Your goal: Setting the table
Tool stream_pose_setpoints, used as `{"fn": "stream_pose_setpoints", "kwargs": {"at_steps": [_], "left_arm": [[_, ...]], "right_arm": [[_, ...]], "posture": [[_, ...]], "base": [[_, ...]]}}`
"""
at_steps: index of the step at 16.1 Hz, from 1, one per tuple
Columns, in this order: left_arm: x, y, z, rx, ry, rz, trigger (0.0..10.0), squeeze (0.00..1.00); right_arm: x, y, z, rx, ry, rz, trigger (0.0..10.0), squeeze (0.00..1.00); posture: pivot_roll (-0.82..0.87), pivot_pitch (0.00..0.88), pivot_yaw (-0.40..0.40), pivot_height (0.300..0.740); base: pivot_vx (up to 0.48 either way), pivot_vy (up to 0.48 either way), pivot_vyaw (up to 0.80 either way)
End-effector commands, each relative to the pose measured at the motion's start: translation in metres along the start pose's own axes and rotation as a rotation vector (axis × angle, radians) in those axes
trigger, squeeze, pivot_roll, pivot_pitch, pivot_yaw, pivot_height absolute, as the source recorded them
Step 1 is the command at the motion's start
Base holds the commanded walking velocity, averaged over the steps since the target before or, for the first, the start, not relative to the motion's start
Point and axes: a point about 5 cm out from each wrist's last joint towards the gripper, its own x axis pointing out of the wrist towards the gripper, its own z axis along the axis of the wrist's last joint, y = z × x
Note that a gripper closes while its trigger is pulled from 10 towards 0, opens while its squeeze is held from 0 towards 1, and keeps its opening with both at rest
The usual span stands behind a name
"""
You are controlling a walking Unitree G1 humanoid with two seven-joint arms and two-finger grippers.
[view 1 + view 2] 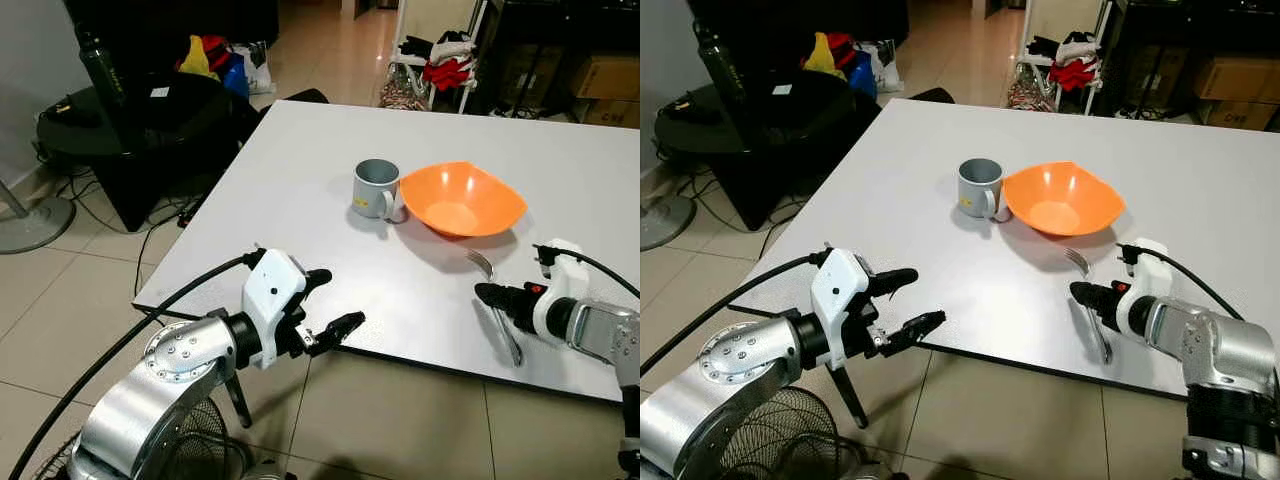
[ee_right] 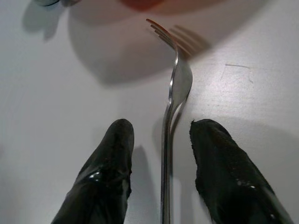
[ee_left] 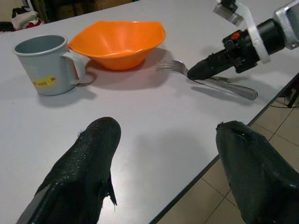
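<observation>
While the white worktop (image 1: 300,180) carries an orange bowl (image 1: 461,199) toward its far side with a grey mug (image 1: 376,187) touching its left, a fork (image 1: 497,300) lies just nearer. The right hand (image 2: 161,140) straddles the fork's handle, fingers parted, gripping nothing. The left hand (image 1: 335,300) hovers wide open and empty at the near edge.

My arms are silver metal; the left arm (image 1: 150,385) has a round joint plate ringed with screws. White wrist housings carry black cables. Each gripper has two black textured fingers (image 3: 81,172).

shiny metal fork (image 2: 174,116) (matt white table (image 1: 300,190)).
</observation>
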Motion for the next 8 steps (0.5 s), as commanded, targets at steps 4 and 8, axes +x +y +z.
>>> {"fn": "stream_pose_setpoints", "kwargs": {"at_steps": [4, 8], "left_arm": [[-0.002, 0.0, 0.004, 0.022, 0.002, -0.017, 10.0, 0.0], [-0.002, 0.0, 0.004, 0.025, 0.001, -0.023, 10.0, 0.0]], "right_arm": [[-0.016, 0.014, 0.003, -0.074, -0.033, -0.002, 10.0, 1.0], [-0.024, 0.016, -0.003, -0.121, -0.03, -0.088, 10.0, 1.0]], "posture": [[0.08, 0.0, 0.069, 0.74], [0.08, 0.0, 0.067, 0.74]], "base": [[0.0, 0.0, 0.0], [0.0, 0.0, 0.0]]}}
